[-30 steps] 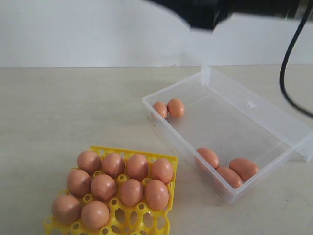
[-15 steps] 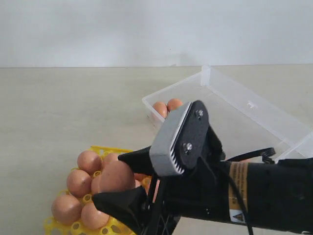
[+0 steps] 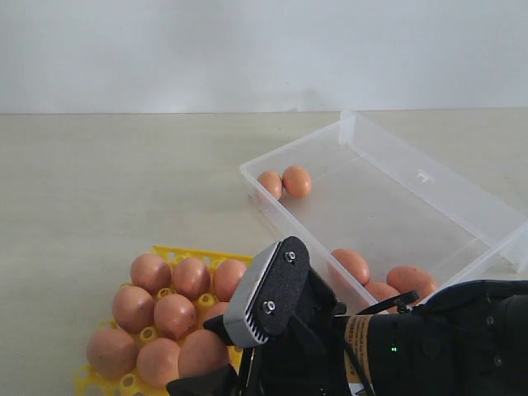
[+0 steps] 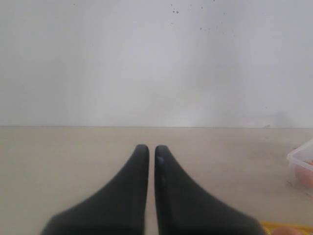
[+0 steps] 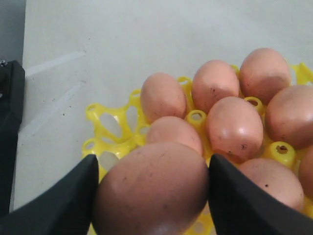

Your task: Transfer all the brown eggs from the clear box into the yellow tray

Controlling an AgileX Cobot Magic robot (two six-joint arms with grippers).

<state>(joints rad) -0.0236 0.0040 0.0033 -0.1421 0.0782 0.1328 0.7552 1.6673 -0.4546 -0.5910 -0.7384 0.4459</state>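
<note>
Placement step in hand; right end effector (image 5: pixel 150 169) grips one brown egg (image 5: pixel 151 198) just above yellow tray (image 3: pixel 186 253), beside seated eggs (image 5: pixel 234 127); left end effector (image 4: pixel 147 152) closed, empty; next move calls for lowering into a free cup (image 5: pixel 120 125), then gentle release; five loose eggs (image 3: pixel 297 181) lie in clear box (image 3: pixel 373 140).

Ext. cam: set in front of the table (image 3: pixel 99 181) and a little above it, facing across to a pale wall (image 3: pixel 165 49). The yellow tray (image 3: pixel 198 254) is nearest the lens, the clear box (image 3: pixel 429 177) farther back on the right, and the right arm (image 3: pixel 445 338) very close at the bottom.

Left wrist cam: low over the table, looking level along the left gripper (image 4: pixel 151 149) to the same wall. It catches one box corner and a sliver of tray, both shared w/ the ext. view.

Right wrist cam: very close, angled down past the right gripper (image 5: pixel 151 196) onto the tray's brown eggs (image 5: pixel 234 127), which the ext. view also shows.
</note>
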